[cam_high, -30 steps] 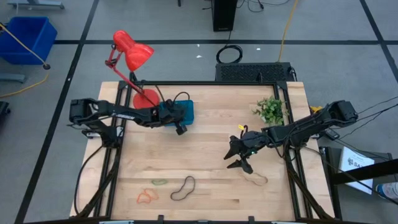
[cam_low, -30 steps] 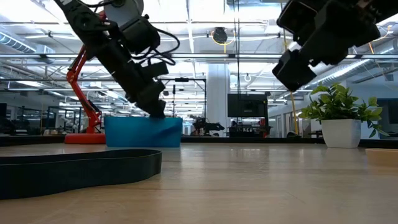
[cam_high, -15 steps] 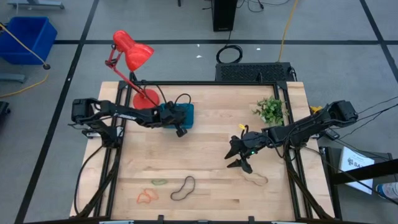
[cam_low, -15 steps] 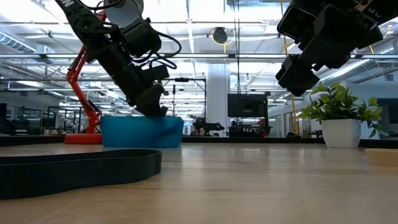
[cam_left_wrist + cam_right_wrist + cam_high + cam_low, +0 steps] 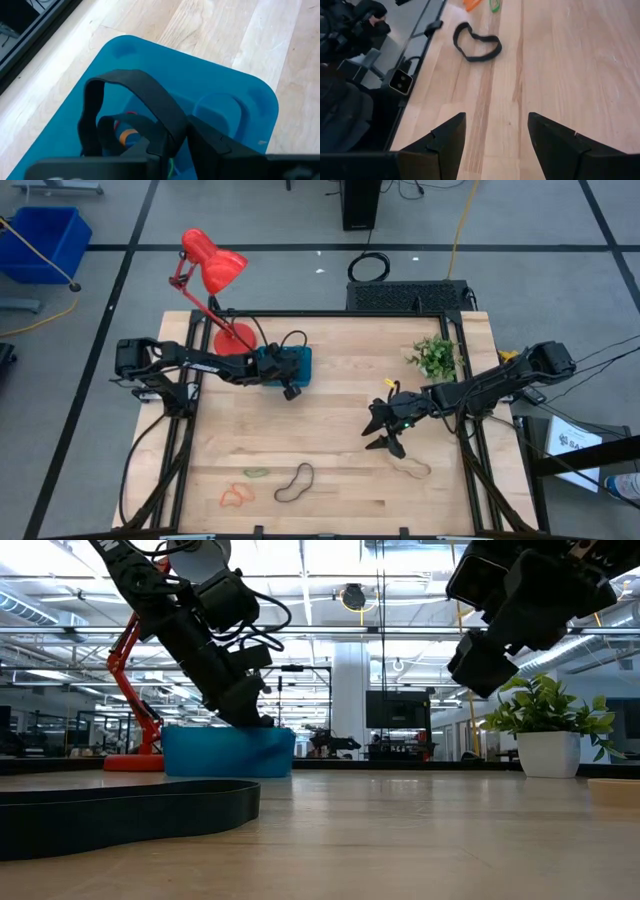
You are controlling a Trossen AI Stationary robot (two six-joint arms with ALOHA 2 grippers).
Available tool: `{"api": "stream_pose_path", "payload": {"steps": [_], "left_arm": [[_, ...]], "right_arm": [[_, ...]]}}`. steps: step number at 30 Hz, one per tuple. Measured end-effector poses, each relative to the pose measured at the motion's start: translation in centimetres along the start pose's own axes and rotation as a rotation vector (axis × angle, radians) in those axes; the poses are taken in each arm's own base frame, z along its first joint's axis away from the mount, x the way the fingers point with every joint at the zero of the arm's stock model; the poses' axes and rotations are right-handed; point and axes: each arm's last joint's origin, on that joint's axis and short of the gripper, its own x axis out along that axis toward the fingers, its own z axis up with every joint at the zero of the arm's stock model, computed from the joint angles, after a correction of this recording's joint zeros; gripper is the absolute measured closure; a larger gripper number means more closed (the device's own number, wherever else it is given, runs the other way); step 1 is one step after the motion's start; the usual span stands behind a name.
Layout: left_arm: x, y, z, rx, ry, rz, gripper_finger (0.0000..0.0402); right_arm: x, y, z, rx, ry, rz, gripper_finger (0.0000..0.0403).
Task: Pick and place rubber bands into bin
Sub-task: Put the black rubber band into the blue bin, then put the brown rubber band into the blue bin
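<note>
The teal bin (image 5: 283, 363) sits on the wooden table (image 5: 340, 400), right beside the round base of the red lamp (image 5: 212, 270). It is the thing to find all else by.

The left gripper (image 5: 291, 386) hangs over the bin's front edge. In the left wrist view a black rubber band (image 5: 131, 107) loops up over one finger, above the inside of the bin (image 5: 210, 87). Small bits of orange, red and green show low in the bin under it. The pictures do not make clear if the fingers are pinching the band or have let go.

The right gripper (image 5: 384, 437) is well apart from the bin, toward the plant's (image 5: 434, 356) side of the table, up off the wood. Its two fingers (image 5: 445, 140) stand wide apart with nothing between them.

Far from the bin, near the table's front edge, lie a black band (image 5: 294, 482), a green band (image 5: 256, 473) and an orange band (image 5: 236, 497). A tan band (image 5: 412, 468) lies just past the right gripper.
</note>
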Motion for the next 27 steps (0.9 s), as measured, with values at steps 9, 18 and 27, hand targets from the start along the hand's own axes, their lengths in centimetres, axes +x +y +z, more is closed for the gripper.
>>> {"api": "stream_pose_path", "payload": {"steps": [9, 18, 27], "left_arm": [[0.0, 0.0, 0.0, -0.037, 0.001, 0.0, 0.029], [0.0, 0.0, 0.0, -0.038, -0.003, 0.001, 0.0222], [0.0, 0.0, 0.0, -0.033, -0.002, 0.001, 0.021]], "right_arm": [[-1.4, 0.1, -0.6, 0.014, 0.076, -0.034, 0.0195], [-3.2, 0.3, 0.0, -0.128, 0.01, -0.199, 0.0195], [-3.7, 2.9, 1.5, -0.187, 0.19, -0.396, 0.0195]]}}
